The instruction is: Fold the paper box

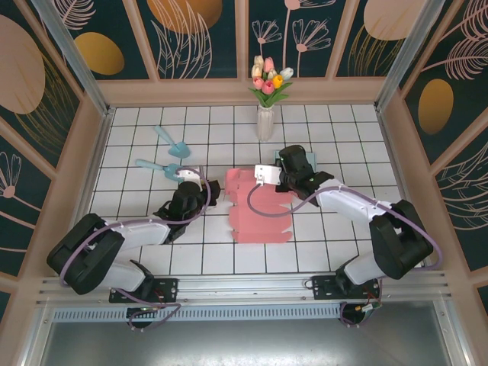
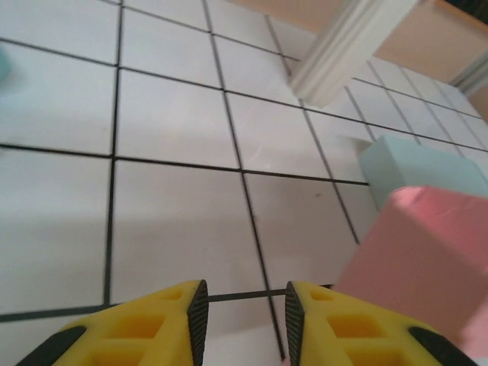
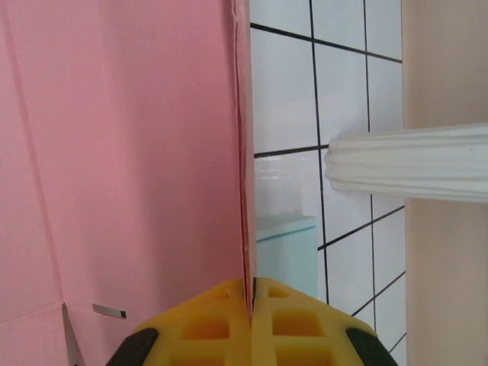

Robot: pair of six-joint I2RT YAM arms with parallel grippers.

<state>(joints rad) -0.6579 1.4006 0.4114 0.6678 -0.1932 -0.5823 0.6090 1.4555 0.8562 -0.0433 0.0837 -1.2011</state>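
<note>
The pink paper box (image 1: 259, 210) lies mostly flat on the tiled table between the two arms, with one panel raised at its far right. My right gripper (image 1: 280, 177) is shut on the edge of that raised pink panel (image 3: 137, 152), which stands upright between its yellow fingers (image 3: 221, 320). My left gripper (image 1: 200, 192) sits just left of the box, open, with bare tile between its fingers (image 2: 191, 313). A raised pink flap (image 2: 419, 259) shows to its right, apart from the fingers.
A white vase with tulips (image 1: 265, 114) stands at the back centre. Two teal scoops (image 1: 169, 141) lie at the back left. A teal block (image 1: 309, 158) sits behind the right gripper, also seen as the teal block (image 2: 419, 168) past the pink flap.
</note>
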